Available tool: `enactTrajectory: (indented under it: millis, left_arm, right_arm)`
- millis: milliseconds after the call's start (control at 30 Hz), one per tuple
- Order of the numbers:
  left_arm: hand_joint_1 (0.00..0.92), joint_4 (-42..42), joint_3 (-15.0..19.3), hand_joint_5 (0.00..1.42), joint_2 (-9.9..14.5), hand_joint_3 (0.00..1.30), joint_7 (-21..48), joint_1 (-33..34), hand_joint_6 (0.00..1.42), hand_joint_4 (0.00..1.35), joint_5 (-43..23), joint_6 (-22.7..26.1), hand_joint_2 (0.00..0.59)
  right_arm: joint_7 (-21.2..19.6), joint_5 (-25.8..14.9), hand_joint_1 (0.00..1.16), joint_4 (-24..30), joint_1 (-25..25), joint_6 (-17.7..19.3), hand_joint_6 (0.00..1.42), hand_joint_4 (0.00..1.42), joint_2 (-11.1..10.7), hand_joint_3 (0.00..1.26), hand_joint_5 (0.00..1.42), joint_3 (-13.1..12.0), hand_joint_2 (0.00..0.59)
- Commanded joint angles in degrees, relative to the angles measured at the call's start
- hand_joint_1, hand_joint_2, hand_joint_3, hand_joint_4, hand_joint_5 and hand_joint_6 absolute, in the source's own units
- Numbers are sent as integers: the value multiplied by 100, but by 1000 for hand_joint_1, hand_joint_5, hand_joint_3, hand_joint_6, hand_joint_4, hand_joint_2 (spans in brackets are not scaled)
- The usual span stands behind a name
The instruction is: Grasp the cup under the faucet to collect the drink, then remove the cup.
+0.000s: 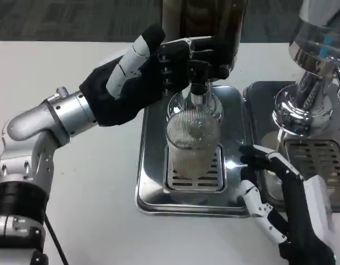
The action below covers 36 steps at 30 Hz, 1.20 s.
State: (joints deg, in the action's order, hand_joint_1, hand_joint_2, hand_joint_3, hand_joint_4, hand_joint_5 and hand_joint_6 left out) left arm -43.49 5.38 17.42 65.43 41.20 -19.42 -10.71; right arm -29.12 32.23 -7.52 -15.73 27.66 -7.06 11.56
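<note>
Lab-style drink station: white table [76,182], steel drip trays [153,165], dispenser [203,22], grey carpet floor [59,19].

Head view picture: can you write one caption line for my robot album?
Left hand at the dispenser's faucet above a ribbed clear glass cup on the silver drip tray; right hand waits beside.

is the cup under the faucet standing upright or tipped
Upright. The cup stands straight on the drip tray grate, directly below the faucet. How full it is cannot be told.
</note>
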Motion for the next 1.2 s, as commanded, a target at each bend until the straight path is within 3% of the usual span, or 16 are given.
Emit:
enactTrajectory:
  millis: [33, 700, 1200]
  left_arm:
    - [0, -55, -126, 205, -31, 240, 20, 52, 38, 180, 179, -222, 118]
    - [0, -525, -287, 198, 0, 242, -417, -40, 52, 172, 674, -1700, 128]
    - [0, -673, -482, 190, 54, 230, -758, -104, 54, 168, 1055, -2782, 103]
  right_arm:
    - [-13, -8, 294, 29, -17, 43, 267, 435, -6, 406, 432, -37, 441]
    - [186, -48, 291, 212, -86, -12, 230, 393, -54, 365, 363, -103, 444]
    - [371, -91, 291, 210, -33, -41, 228, 341, -26, 327, 315, -149, 444]
